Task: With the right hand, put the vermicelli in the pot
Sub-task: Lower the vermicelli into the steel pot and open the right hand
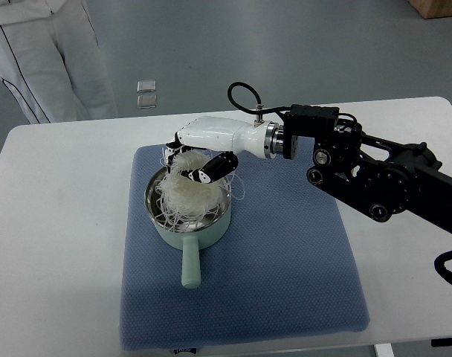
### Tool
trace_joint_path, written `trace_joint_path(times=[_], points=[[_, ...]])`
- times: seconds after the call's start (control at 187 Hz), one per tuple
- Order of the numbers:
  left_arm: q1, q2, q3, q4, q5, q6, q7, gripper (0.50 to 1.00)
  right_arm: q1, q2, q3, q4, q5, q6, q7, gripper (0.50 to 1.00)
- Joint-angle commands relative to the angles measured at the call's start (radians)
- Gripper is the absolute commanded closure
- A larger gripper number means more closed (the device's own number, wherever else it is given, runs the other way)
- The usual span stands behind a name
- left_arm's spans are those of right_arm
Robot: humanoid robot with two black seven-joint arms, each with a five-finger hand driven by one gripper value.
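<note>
Over the pot (187, 223): right hand (200, 160) lowering vermicelli (187, 190).

Top view: the pot sits on a blue mat (285, 268), handle toward the robot. The hand's fingers are curled around the upper part of the white bundle; its lower mass already rests inside the pot, loose strands trailing over the rim. Step in hand appears to be lowering. Next move: spread the fingers, then lift clear without dragging strands out.

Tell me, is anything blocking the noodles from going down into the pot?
Nothing visible is. The right hand holds the vermicelli right over the open pot, and most of the bundle already rests inside it. The pot has no lid on. A few strands hang over its rim onto the blue mat.
</note>
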State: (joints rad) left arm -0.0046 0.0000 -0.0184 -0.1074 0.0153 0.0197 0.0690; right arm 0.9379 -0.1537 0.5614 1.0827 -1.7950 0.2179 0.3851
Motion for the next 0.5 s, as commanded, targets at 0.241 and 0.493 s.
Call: trace_joint_path(times=[0.241, 0.493], points=[[0.000, 0.000, 0.000, 0.000, 0.000, 0.000, 0.000, 0.500, -0.013, -0.003, -0.008, -0.010, 0.002, -0.037, 0.001, 1.000], [0.000, 0.000, 0.000, 0.000, 0.000, -0.001, 0.000, 0.500, -0.018, -0.003, -0.005, -0.010, 0.011, -0.060, 0.005, 0.679]])
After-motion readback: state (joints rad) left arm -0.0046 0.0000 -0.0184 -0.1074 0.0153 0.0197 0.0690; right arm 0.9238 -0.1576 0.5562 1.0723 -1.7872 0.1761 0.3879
